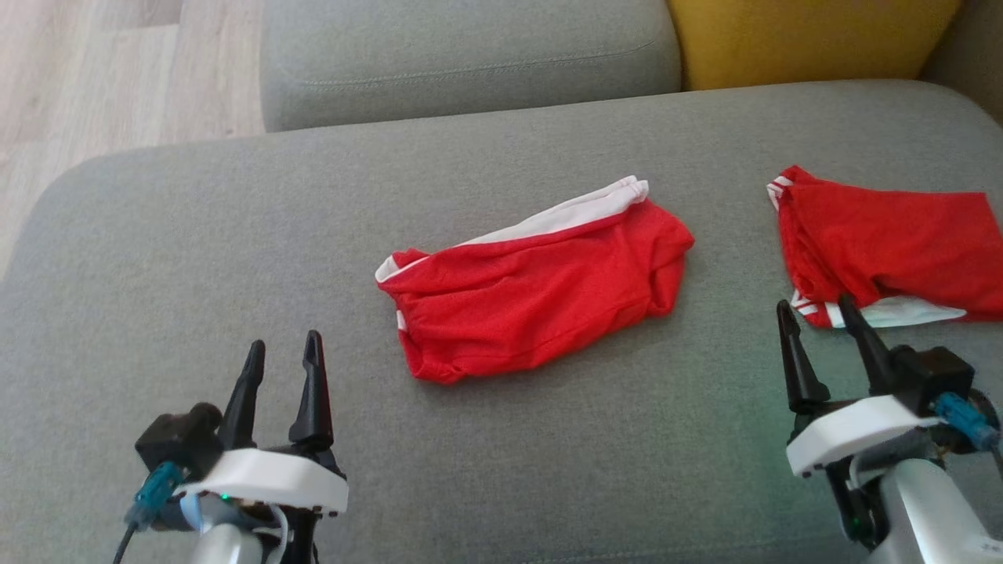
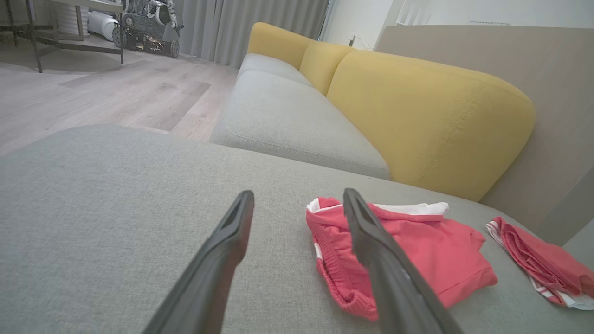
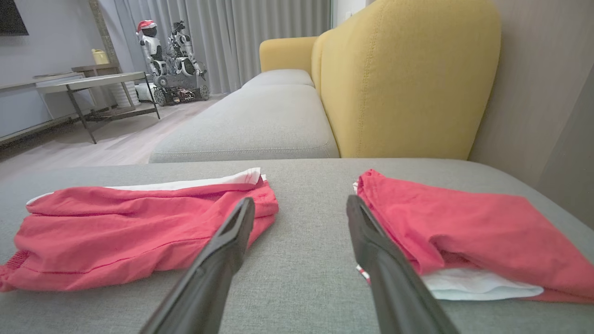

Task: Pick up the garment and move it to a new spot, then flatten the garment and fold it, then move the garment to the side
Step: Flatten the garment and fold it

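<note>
A red fabric garment with a white band (image 1: 533, 298) is seen lying loosely bunched near the middle of the wide grey fabric seat cushion (image 1: 196, 235), touched by neither gripper. A second red garment with white striped trim (image 1: 885, 251) is laid towards the cushion's right edge, well apart from the first, with a white layer showing beneath its near side.

The left gripper (image 1: 284, 341) is held over the near-left part of the cushion with its jaws spread apart and nothing between them. The right gripper (image 1: 815, 304) is held near the right edge, likewise spread and empty; its fingertips are seen just beside the second garment's near hem, and contact cannot be judged.

From the head view, both grippers and both garments are taken in from above. In the left wrist view, the yellow upholstered back cushions (image 2: 427, 116) and a pale wooden floor (image 2: 93, 97) are shown. In the right wrist view, the bare strip of cushion between the two garments is seen between the fingers, and a wheeled robot (image 3: 171, 60) beside a low table (image 3: 93, 81) is shown before grey curtains (image 3: 232, 37).
</note>
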`<state>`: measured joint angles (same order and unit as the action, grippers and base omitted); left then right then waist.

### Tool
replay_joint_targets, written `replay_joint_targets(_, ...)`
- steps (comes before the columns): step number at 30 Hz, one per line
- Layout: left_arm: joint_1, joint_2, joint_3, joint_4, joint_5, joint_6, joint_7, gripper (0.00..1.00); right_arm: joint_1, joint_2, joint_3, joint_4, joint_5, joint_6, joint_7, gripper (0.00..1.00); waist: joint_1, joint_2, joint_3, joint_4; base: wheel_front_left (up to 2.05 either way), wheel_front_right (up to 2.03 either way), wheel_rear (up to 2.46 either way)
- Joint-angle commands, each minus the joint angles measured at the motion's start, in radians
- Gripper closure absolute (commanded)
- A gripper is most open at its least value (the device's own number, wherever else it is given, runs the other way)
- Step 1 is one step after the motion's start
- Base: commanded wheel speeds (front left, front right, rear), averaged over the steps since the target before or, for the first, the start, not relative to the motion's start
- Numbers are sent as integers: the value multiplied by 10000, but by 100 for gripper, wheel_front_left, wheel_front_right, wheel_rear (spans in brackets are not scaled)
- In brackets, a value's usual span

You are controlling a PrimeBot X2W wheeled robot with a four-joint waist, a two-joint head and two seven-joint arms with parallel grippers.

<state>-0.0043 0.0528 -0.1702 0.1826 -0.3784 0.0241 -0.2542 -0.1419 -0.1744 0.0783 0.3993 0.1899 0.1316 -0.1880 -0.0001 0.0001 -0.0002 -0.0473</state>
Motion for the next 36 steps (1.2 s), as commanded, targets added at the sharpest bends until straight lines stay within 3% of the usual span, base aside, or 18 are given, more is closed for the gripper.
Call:
replay_joint_targets(1,-507,-17,411,-266,55,-38,-75,0,-277,80,125,-324,127,-9,84,0,1,-1,58,76,0,0,0)
replay_joint_targets(9,-919,-24,-173,-168,-208,-45,-76,0,-1126,882,-716,293,2071,-9,1598,0,1,-1,850,764,0,0,0)
replay_joint_targets(20,-1481,-25,-940,19,-327,-37,-76,0,-3464,1202,-2552,2701,4375,-9,3528,0,1,-1,1867,2049,0,0,0)
replay_joint_targets(28,-1637,-25,-1255,-23,-452,93,-76,0,-4676,1226,-3599,4457,4742,-9,4169,0,1,-1,2043,2545,0,0,0)
replay_joint_targets(36,-1702,-25,-1320,-86,-519,157,-76,0,-5245,1229,-3880,5552,4299,-9,4253,0,1,-1,2122,2586,0,0,0)
